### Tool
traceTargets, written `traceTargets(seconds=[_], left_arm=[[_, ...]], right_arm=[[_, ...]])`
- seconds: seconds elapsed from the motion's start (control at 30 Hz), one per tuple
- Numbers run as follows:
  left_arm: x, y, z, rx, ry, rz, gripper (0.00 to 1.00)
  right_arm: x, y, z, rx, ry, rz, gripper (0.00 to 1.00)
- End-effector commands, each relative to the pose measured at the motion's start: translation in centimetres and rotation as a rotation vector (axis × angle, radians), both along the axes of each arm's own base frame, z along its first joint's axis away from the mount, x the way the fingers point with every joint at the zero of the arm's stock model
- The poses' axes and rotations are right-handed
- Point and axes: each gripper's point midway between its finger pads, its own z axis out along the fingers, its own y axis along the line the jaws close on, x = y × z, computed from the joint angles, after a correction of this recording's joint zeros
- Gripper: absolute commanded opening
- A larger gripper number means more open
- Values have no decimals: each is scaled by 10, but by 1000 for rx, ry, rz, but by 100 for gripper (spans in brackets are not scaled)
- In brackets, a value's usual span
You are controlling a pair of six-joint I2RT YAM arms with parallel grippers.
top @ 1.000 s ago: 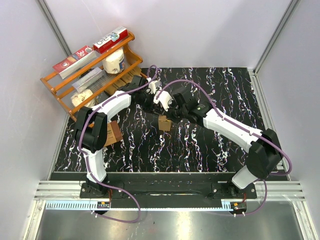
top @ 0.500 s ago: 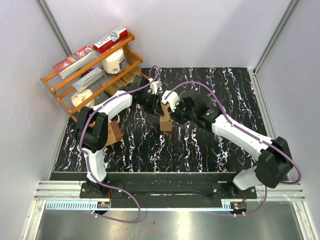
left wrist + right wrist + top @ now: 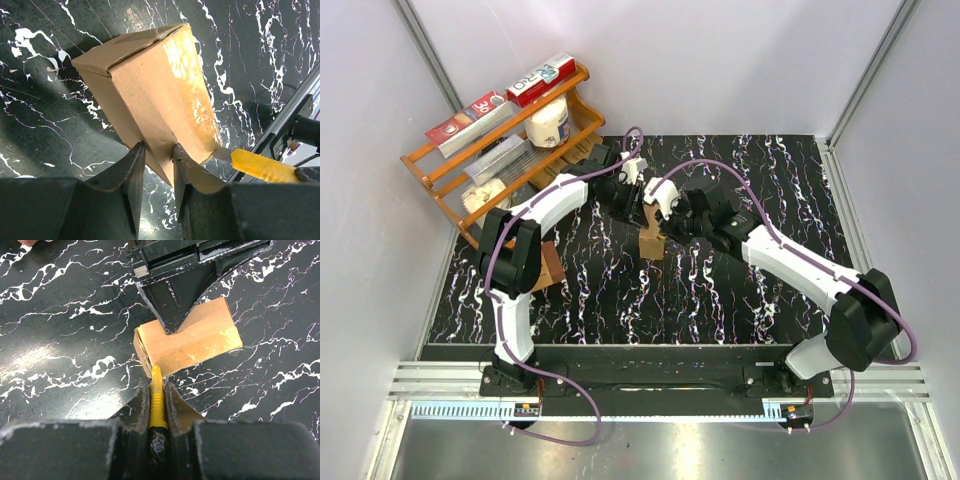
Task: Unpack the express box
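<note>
**Centre of the counter (image 3: 740,290).** One express box (image 3: 651,243) sits tilted on the black marbled surface, between your two claws. Its flaps are shut and a glossy strip of tape runs down one face, so nothing of its contents shows. You cannot tell whether its underside rests flat on the counter.

**Left wrist view.** Your left claw (image 3: 156,162) pinches a lower edge of the box. Cardboard fills the narrow gap between its two fingers (image 3: 132,172).

**Right wrist view.** Your right claw (image 3: 156,392) is pressed together on one yellow-handled knife (image 3: 156,380). The knife's tip meets the box at its near corner. The blade itself is too thin to make out here, and in the left wrist view the handle is cut off at the frame's edge.

**Far left corner, overhead view.** One slanted wooden rack (image 3: 430,160) holds packaged goods. On its upper rails you can count a red carton (image 3: 542,78), a red-and-grey carton (image 3: 470,112) and one white tub (image 3: 548,122). The lower tiers hold pale packages too small to identify.

**Beside your left arm (image 3: 510,260).** One darker brown box (image 3: 552,268) stands on the counter, well apart from the express box. It is largely hidden behind the arm's elbow.

**Hidden in the overhead view.** The right wrist covers the tips of the right claw and most of the knife.
</note>
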Motion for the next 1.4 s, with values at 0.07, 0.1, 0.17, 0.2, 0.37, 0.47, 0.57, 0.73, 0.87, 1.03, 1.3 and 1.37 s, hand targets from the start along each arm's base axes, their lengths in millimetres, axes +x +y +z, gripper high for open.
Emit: traceTargets(seconds=[0.07,0.1,0.17,0.2,0.37,0.47,0.57,0.73,0.87,1.03,1.3,1.37], left_arm=[[-1,21,-43,146,31,-6,29],[-1,21,-44,145,34,-5,29],[2,20,-42,143,26,-3,29],[2,20,-42,142,27,-2,29],[5,18,-39,139,23,8,29],[7,17,-38,137,26,15,31],[8,18,-40,144,27,23,31],[8,25,-45,187,16,37,30],[7,29,-49,211,10,39,30],[6,31,-48,217,10,43,30],[6,28,-36,192,3,57,39],[7,24,-27,168,-1,64,45]], right_arm=[[5,1,-26,-30,47,20,0],[5,2,-29,-29,55,22,0],[3,4,-35,-32,73,31,0],[3,4,-37,-32,79,31,0],[1,10,-42,-21,108,52,0],[3,13,-41,-10,118,47,0],[5,16,-33,6,113,33,0],[23,13,8,64,30,-63,0],[31,11,72,170,-74,-118,0],[32,2,125,274,-147,-196,0],[35,-38,149,315,-147,-456,3],[36,-53,139,300,-126,-564,3]])
